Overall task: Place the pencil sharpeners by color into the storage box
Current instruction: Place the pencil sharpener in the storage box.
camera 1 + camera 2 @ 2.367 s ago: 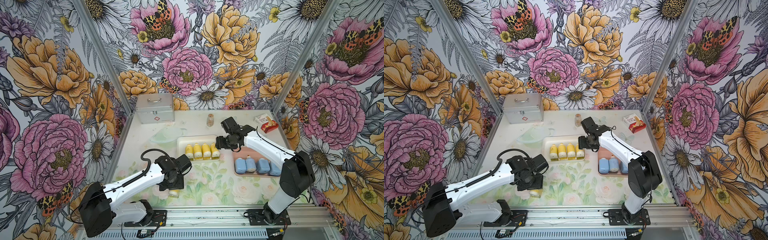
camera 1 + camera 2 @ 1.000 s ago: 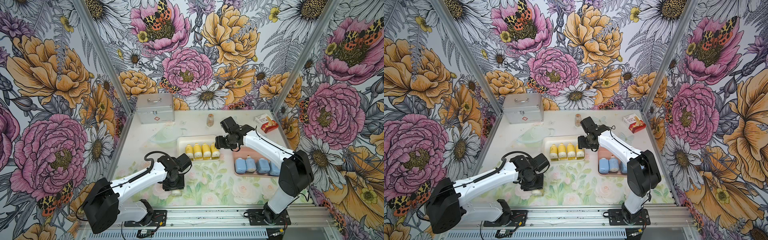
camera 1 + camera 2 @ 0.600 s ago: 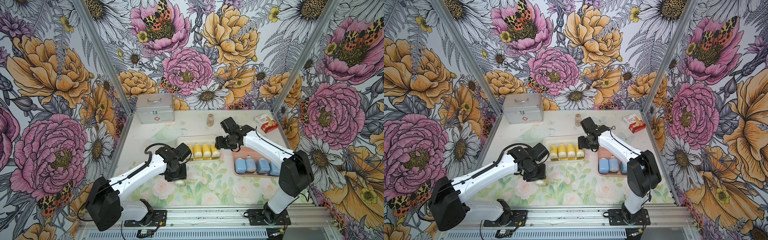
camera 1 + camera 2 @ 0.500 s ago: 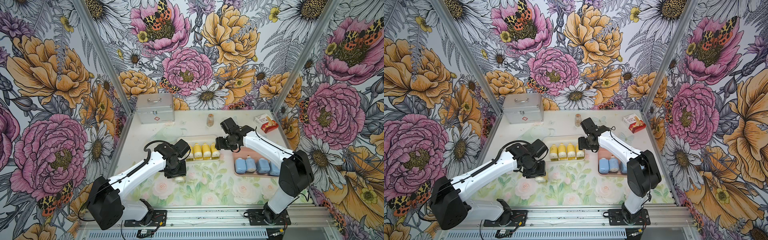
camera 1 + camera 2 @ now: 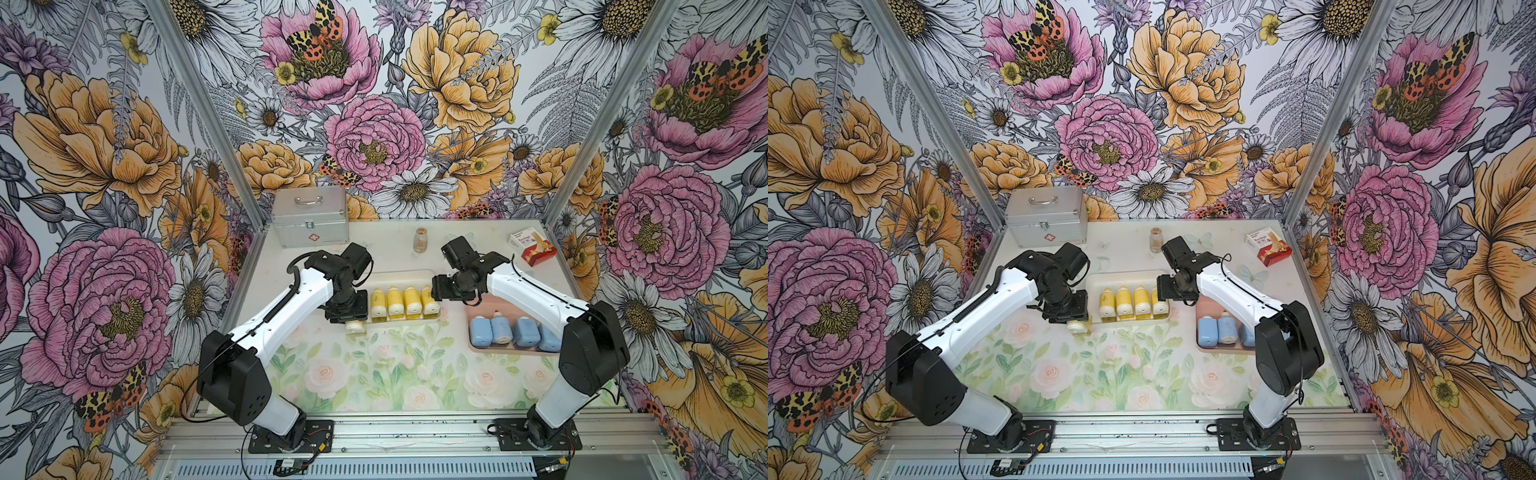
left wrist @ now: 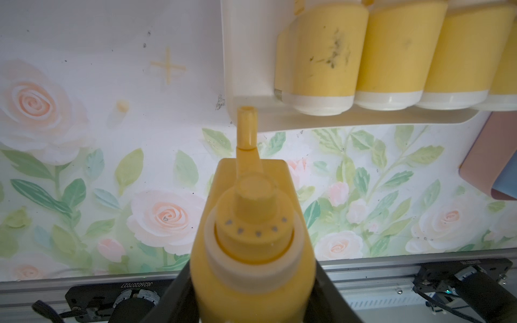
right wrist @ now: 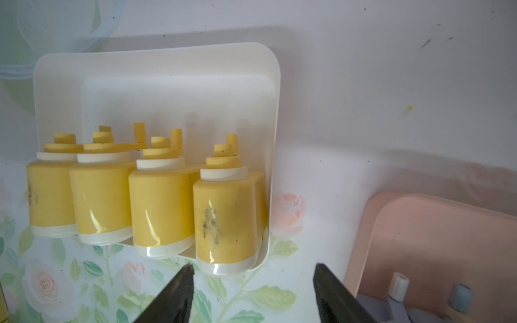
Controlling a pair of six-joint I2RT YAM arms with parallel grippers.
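Left gripper [image 5: 348, 318] clamped on fifth yellow sharpener [image 6: 251, 246], now carried from table front to near-left corner of white tray [image 5: 399, 277]. Four yellow sharpeners [image 5: 404, 302] already inside; blue sharpeners [image 5: 511, 332] in pink tray [image 5: 474, 311]. Right gripper [image 7: 254, 279] open, empty, unmoved. Likely only the drop-in remains.

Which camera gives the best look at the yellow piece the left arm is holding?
The left wrist view: the held yellow sharpener shows large at its bottom centre, clamped in the left tool. Both top views show only its white end beneath that tool. The right wrist view misses it.
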